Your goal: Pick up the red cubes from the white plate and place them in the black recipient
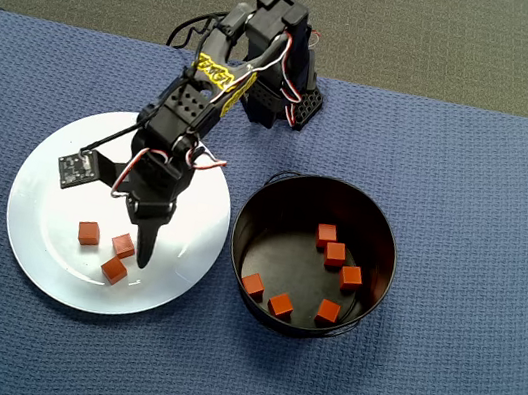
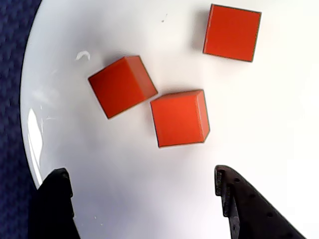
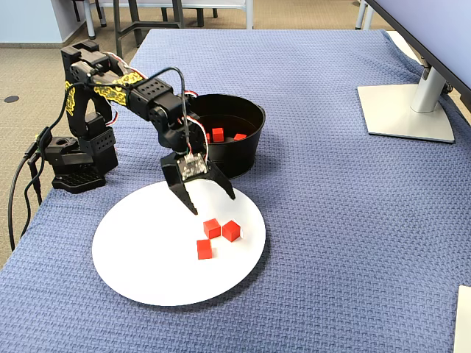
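Three red cubes [image 1: 123,245] lie close together on the white plate [image 1: 47,222], at its lower middle in the overhead view. In the wrist view they are spread above the jaws, the nearest cube [image 2: 180,118] just ahead of the gap. My gripper [image 2: 140,173] is open and empty, hovering low over the plate [image 2: 279,124] beside the cubes [image 3: 213,228]. It also shows in the overhead view [image 1: 145,251] and the fixed view [image 3: 212,202]. The black recipient [image 1: 239,224] stands right of the plate and holds several red cubes [image 1: 336,254].
A blue woven cloth [image 3: 331,220] covers the table. The arm's base [image 3: 73,158] stands behind the plate [image 3: 147,257], next to the pot [image 3: 243,151]. A monitor stand [image 3: 405,110] is at the far right. A white object [image 3: 464,323] sits in the near right corner.
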Tool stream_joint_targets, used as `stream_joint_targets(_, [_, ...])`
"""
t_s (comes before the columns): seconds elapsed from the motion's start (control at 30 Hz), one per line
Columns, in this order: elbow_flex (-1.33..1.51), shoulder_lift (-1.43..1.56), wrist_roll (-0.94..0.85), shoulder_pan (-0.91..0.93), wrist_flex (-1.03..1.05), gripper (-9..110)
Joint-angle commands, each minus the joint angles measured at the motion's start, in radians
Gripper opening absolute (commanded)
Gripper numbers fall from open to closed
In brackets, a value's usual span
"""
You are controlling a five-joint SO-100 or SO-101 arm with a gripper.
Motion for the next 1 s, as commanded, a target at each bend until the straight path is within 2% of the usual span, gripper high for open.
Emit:
stream_joint_targets(0.0, [-0.087, -0.017, 0.025, -0.008, 0.014, 29])
stream_joint_targets(0.5, [-0.304, -0.212, -0.091, 0.032, 0.141, 29])
stream_joint_targets(0.97, [-0.353, -0.270, -0.259, 0.058, 0.138, 27])
